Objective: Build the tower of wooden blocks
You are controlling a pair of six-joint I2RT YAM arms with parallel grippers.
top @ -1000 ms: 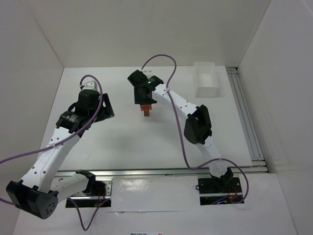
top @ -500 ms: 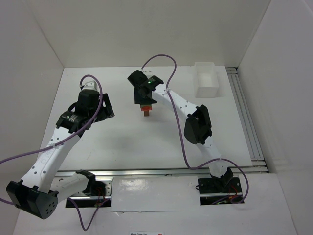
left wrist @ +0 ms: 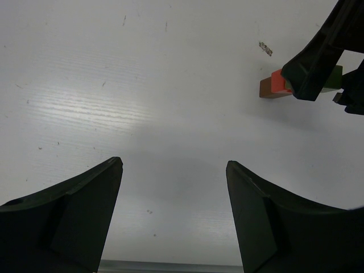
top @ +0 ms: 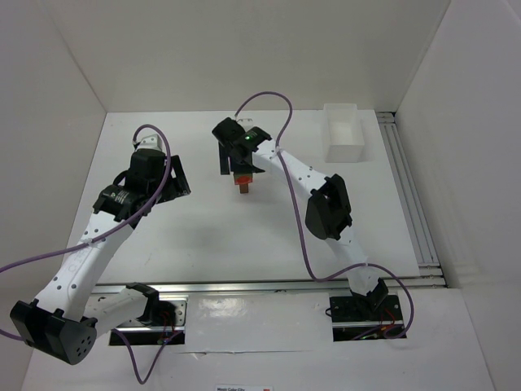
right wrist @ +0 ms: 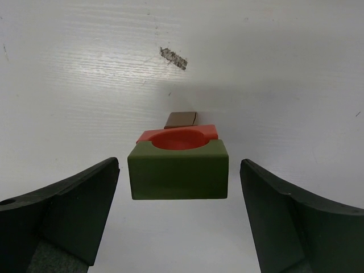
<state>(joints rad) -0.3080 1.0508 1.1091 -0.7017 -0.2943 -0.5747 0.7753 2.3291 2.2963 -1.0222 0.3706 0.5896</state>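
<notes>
My right gripper (right wrist: 179, 168) hangs over the tower (top: 242, 184), which stands in the middle of the table (top: 203, 236). Its fingers are spread wide, one on each side of the green block (right wrist: 178, 181), and a gap shows on both sides, so I pinch nothing. The green block lies on top of the red block (right wrist: 177, 136), and the brown block (right wrist: 181, 119) is the base under them. The danger, I think, is in leaving: if the wrist drifts sideways or turns while it rises, one finger can catch the green block and push the narrow stack over. The red piece has a rounded hollow on top, so the green one may sit less firmly than it looks. My left gripper (left wrist: 173, 170) is also spread and empty, well apart to the left, and nothing lies between it and the tower. The white bin (top: 343, 151) stands far to the right, out of the way. I find no blue piece in any view.
</notes>
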